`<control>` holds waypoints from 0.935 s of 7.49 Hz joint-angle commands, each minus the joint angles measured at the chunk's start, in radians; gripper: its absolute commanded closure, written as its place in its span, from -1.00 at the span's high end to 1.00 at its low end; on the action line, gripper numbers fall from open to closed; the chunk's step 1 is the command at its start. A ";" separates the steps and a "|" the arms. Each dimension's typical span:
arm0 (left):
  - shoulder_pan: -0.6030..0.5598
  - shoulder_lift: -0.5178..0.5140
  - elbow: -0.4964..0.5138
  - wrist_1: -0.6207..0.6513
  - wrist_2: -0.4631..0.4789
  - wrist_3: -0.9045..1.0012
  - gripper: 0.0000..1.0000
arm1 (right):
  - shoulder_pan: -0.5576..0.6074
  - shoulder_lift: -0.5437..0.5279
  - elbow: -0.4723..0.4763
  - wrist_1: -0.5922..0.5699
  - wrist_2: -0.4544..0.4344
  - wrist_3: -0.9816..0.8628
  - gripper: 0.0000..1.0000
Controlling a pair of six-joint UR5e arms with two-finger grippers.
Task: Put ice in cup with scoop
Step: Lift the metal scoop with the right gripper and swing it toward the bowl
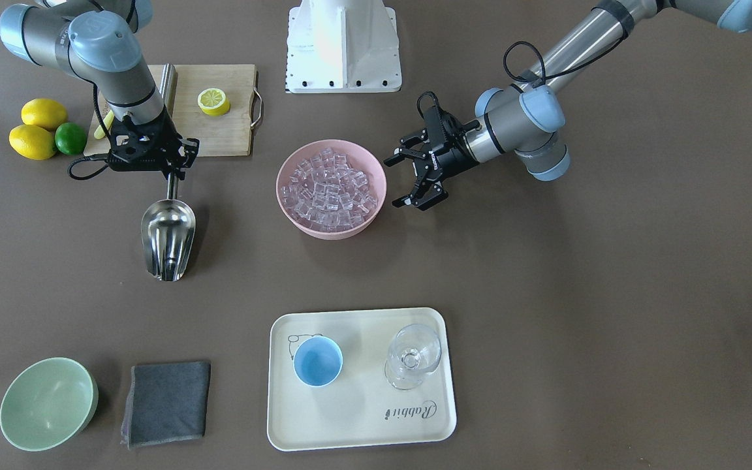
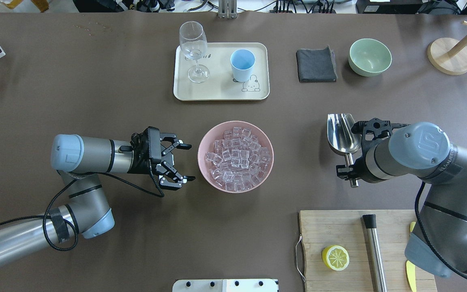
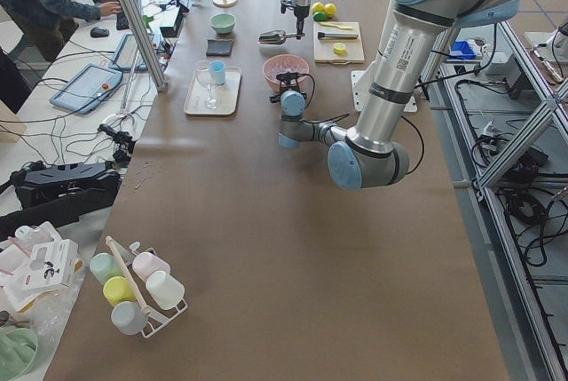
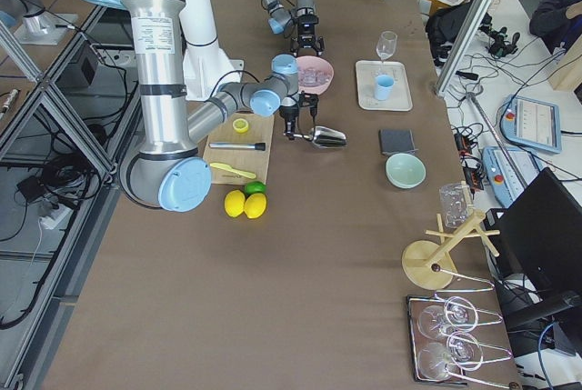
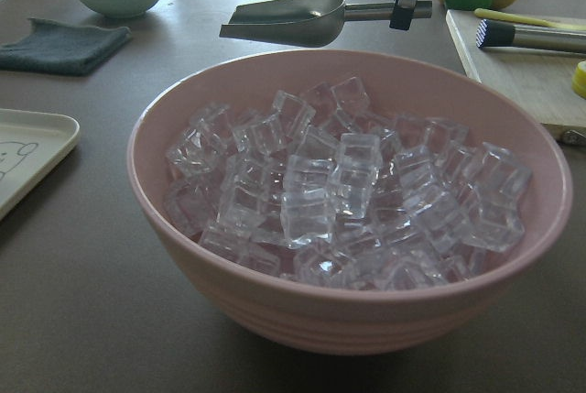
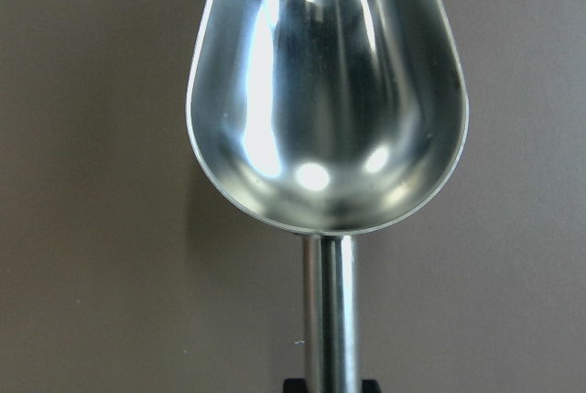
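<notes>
Beside the pink bowl [image 2: 201,156], left hand [image 2: 191,161] gapes wide; right hand [image 1: 171,175], half-hidden, clamps the scoop [image 1: 167,238].

Mirror-polished steel scoop [image 6: 325,91]; glassy ice [image 5: 339,201]; matt pink bowl [image 5: 275,320]; bare wooden board [image 2: 330,227].

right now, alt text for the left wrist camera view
A pink bowl heaped with clear ice cubes fills the frame. Behind it, the right gripper holds a steel scoop level by its handle.
</notes>
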 commanded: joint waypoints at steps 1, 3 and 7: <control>-0.006 -0.013 0.011 -0.001 0.024 -0.013 0.97 | 0.084 -0.016 0.054 -0.009 0.008 -0.130 -1.00; -0.004 -0.020 0.016 -0.001 0.025 -0.012 0.97 | 0.211 -0.005 0.071 -0.086 0.067 -0.512 -1.00; -0.003 -0.020 0.019 -0.012 0.045 -0.011 0.97 | 0.309 0.053 0.089 -0.202 0.173 -0.894 -1.00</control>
